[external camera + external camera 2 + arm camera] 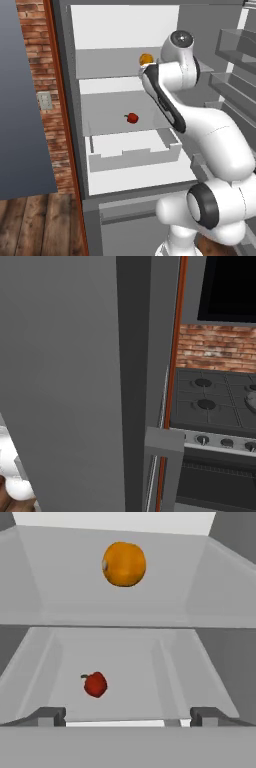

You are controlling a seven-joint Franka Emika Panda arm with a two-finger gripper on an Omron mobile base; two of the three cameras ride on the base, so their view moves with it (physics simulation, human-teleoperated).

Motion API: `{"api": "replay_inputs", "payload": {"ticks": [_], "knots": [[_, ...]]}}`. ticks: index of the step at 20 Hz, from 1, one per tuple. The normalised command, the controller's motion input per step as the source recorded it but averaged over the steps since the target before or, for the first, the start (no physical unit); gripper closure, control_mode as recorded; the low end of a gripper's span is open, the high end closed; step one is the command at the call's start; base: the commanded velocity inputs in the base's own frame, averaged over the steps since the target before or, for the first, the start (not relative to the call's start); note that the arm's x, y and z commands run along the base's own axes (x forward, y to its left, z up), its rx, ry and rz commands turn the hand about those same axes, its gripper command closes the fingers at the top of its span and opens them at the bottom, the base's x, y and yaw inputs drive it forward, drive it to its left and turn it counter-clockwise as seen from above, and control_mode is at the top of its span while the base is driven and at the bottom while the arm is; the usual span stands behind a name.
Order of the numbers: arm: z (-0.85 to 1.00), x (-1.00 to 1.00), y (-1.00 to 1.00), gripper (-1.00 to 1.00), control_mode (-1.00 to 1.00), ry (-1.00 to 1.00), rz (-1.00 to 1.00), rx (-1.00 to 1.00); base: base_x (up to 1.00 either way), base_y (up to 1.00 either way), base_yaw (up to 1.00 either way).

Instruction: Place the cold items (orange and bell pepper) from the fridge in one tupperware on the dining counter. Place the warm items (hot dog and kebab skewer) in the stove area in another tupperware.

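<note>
Gripper (127, 717), seemingly open, faces fridge shelves (120, 127) holding orange (124, 564), bell pepper (95, 684).

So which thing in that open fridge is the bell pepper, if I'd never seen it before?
Start at the open fridge with its white back wall. Go down past the upper glass shelf, where the orange sits, to the shelf below, just above the white drawer. The bell pepper lies alone there: small, red, with a stem, unlike the larger round orange.
</note>
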Motion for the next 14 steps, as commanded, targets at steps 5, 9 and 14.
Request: {"api": "replay_inputs", "payload": {"ticks": [5,9,14], "knots": [[0.44,0.51,-0.01,-1.0,-1.0,-0.24,-0.03,0.0,0.0,0.0,0.0],[0.06,0.65,-0.06,-1.0,-1.0,-0.18,0.0,0.0,0.0,0.0,0.0],[0.0,0.64,-0.06,-1.0,-1.0,-0.08,0.0,0.02,0.0,0.0,0.0]]}}
